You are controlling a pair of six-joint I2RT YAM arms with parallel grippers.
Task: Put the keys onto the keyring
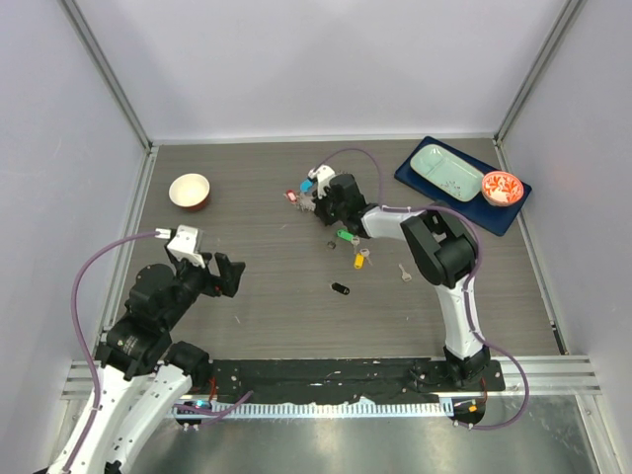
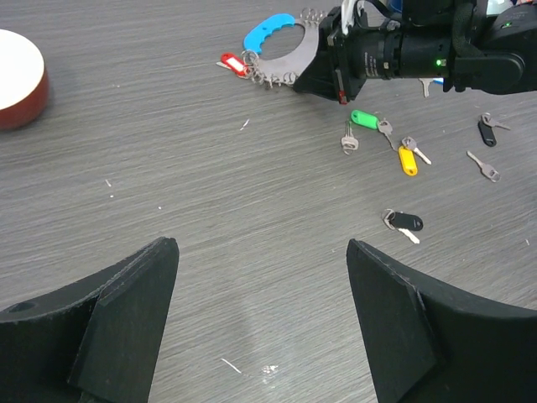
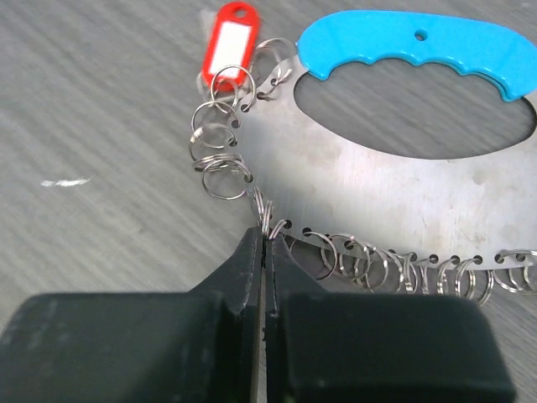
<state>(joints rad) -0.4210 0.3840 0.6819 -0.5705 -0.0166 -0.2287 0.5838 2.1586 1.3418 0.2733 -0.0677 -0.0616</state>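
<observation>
The keyring point(image 3: 403, 185) is a grey metal plate with a bright blue grip, a red tag point(image 3: 228, 46) and a row of small split rings along its edge. It lies at the back middle of the table point(image 1: 308, 188). My right gripper point(image 3: 266, 239) is shut on one of those split rings at the plate's corner. Several keys lie loose just in front: a green one point(image 2: 365, 118), a yellow one point(image 2: 407, 159), a black one point(image 2: 406, 222) and a plain silver one point(image 2: 485, 166). My left gripper point(image 2: 262, 319) hovers open over bare table at the near left, holding nothing.
A white bowl with a red base point(image 1: 190, 191) stands at the back left. At the back right a dark blue tray point(image 1: 415, 176) carries a pale green dish point(image 1: 444, 170) and a small red-patterned bowl point(image 1: 501, 187). Walls enclose the table on three sides.
</observation>
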